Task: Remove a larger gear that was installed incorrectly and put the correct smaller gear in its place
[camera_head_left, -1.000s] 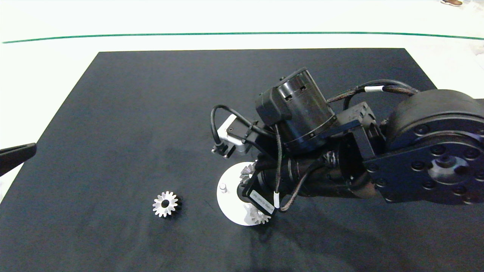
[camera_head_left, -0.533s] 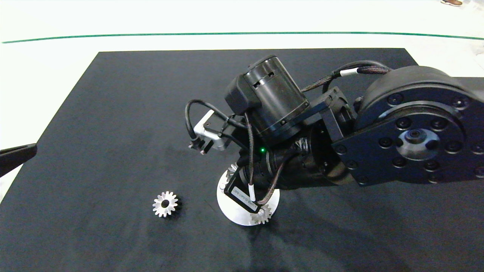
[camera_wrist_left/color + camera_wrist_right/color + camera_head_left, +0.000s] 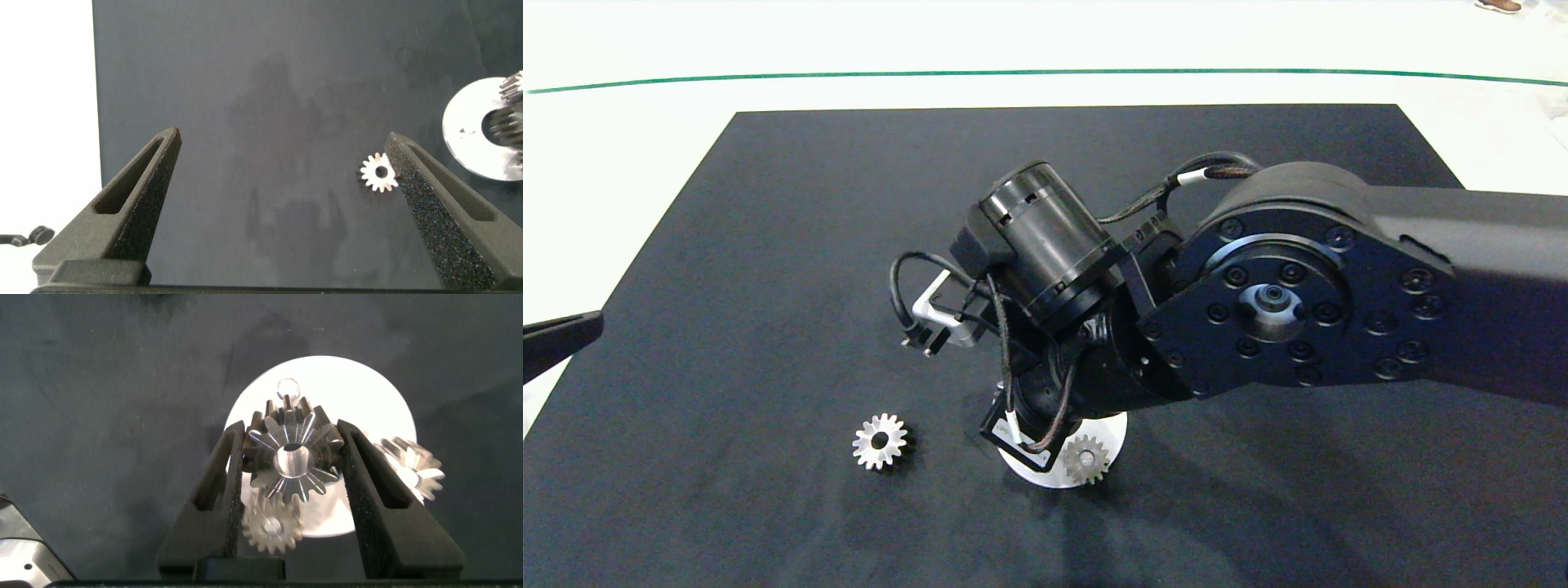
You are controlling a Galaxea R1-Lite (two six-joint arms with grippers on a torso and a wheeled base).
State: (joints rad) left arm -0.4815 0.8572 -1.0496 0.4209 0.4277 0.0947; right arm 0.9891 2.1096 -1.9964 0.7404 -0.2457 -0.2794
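Right gripper holding the smaller gear above the round base

Head view: right arm covers the round white metal base (image 3: 1112, 426); the loose silver toothed larger gear (image 3: 880, 441) lies well left.
Left wrist: left gripper (image 3: 286, 175) hangs wide open, far left.
Right wrist: right gripper (image 3: 290, 461) pinches the silver toothed smaller gear (image 3: 292, 460); lower onto the empty peg, avoiding neighbouring gears.

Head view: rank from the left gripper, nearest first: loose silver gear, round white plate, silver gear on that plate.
Left gripper, left edge:
1. Loose silver gear, on mat.
2. Round white plate, under right gripper.
3. Plate's silver gear, far rim.
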